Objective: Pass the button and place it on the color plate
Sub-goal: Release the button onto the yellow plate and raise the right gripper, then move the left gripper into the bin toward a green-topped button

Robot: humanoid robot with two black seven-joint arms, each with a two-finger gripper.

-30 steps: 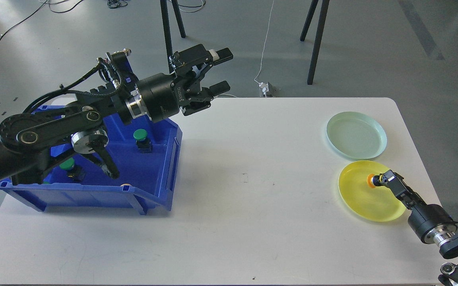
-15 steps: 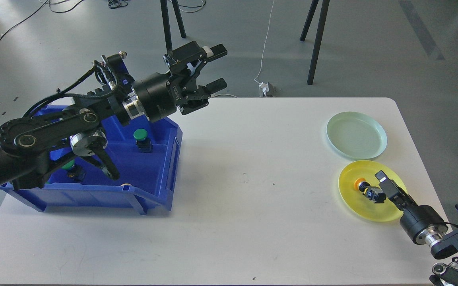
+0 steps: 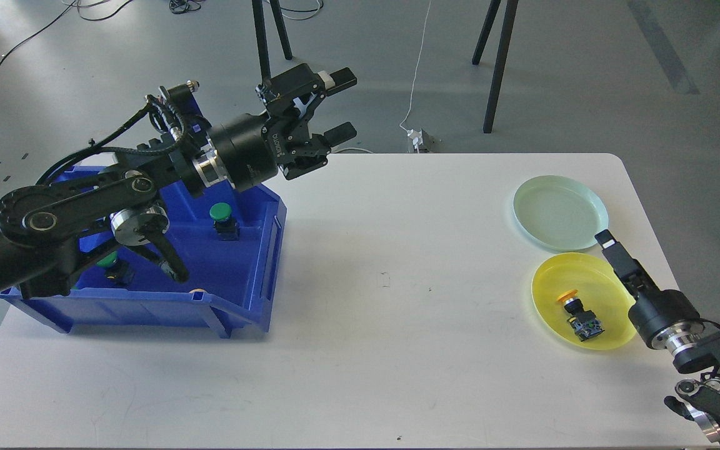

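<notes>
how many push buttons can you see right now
3. An orange-capped button lies on its side in the yellow plate. Two green-capped ones sit in the blue bin: one toward its right side, one partly behind the left arm. More may be hidden there.

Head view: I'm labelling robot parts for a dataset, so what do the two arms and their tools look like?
Both arms are black with silver wrist rings. The left tool has two chunky black fingers, one with a white block, white lettering on its body and black cables looped behind. The right tool looks slim and dark.

Left arm (image 3: pixel 72 212) hides much of blue bin (image 3: pixel 241 275); right pincer (image 3: pixel 613 253) end-on, fingers indistinguishable.
</notes>
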